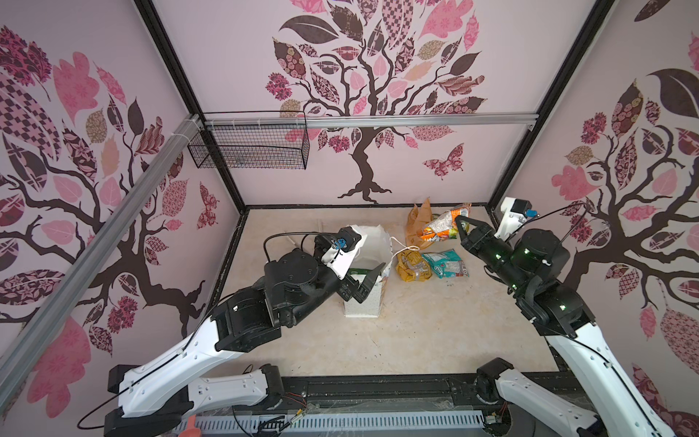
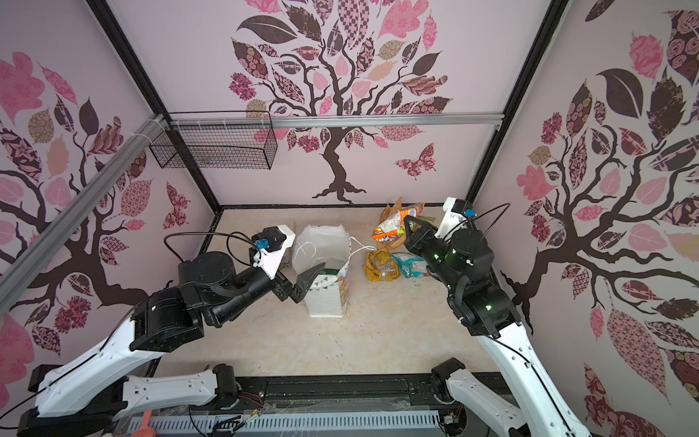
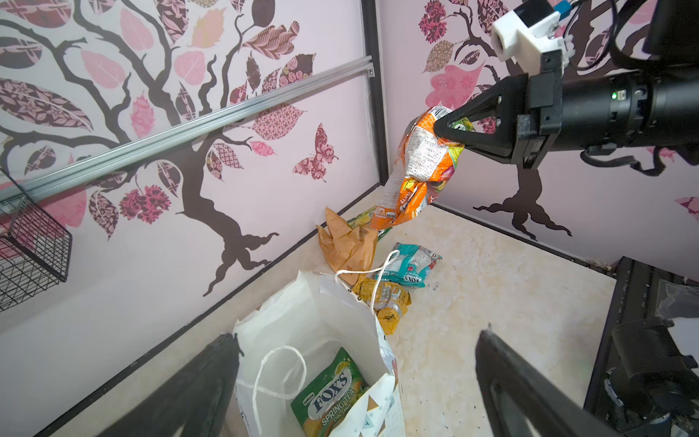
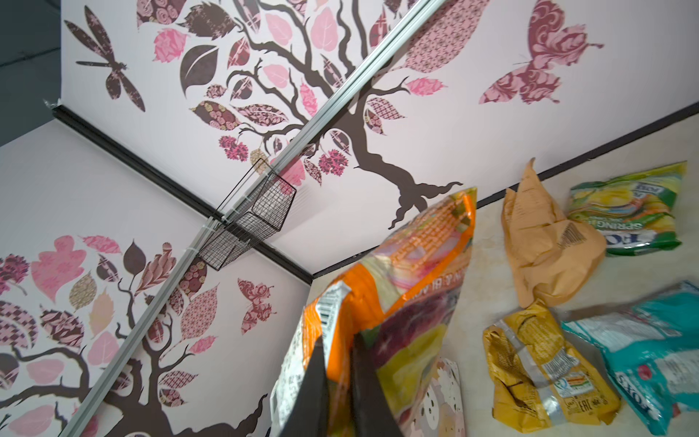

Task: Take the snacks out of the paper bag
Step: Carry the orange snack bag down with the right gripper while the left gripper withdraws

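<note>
White paper bag with tiny dots and little coloured flags (image 1: 365,304) stands upright near the middle of the tabletop (image 1: 416,340), with its top open. Inside it lies one shiny green-and-yellow snack packet (image 3: 333,393). The left claw (image 3: 359,335) hangs right over the open top with its two fingers spread wide apart, and it holds nothing. The right claw (image 3: 446,130) is pinched tight on the top end of a crinkly orange snack packet (image 3: 420,170), which dangles down over the far right corner of the tabletop. Under it, by the far edge, lie a crumpled tan-brown piece of paper (image 4: 544,242) and a second green-and-yellow snack packet (image 4: 628,212). Just to the right of the bag, a mustard-yellow snack packet (image 1: 412,266) and a teal snack packet (image 1: 446,263) lie side by side, touching. One white cord handle (image 1: 404,249) of the bag flops over toward them.
</note>
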Available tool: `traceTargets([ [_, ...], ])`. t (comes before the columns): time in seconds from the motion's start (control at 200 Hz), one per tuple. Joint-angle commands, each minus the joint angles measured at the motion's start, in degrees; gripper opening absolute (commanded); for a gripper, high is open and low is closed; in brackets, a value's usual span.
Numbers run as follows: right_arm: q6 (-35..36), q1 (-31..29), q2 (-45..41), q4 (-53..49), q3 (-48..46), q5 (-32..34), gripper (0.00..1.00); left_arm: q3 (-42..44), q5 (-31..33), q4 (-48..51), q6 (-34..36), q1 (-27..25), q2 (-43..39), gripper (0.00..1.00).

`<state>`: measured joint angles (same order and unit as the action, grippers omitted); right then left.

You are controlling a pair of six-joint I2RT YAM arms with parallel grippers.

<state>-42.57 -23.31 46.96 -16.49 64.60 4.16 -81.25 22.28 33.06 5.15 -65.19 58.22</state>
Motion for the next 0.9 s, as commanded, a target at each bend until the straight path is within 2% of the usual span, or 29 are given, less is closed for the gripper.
traceTargets([
  [0.0, -2.16, 0.31, -3.01, 2.47, -3.63, 5.63, 0.00, 0.97, -1.55, -0.02, -1.10, -0.16, 0.11, 0.99],
  [0.225, -7.02, 0.37, -5.80, 3.04, -12.69, 3.62, 0.00, 0.24, -2.50, -0.09, -1.01, -0.12, 1.67, 0.99],
  [0.42, -10.21, 0.37, -6.09, 7.08, -20.74, -3.27, 0.00, -0.40, -2.85, -0.02, -1.24, -0.14, 2.30, 0.98],
  [0.895, -14.36, 0.37, -1.57, 16.47, -34.05, -12.70, 0.00, -1.34, -3.48, 0.25, -2.16, -0.18, 3.50, 0.99],
])
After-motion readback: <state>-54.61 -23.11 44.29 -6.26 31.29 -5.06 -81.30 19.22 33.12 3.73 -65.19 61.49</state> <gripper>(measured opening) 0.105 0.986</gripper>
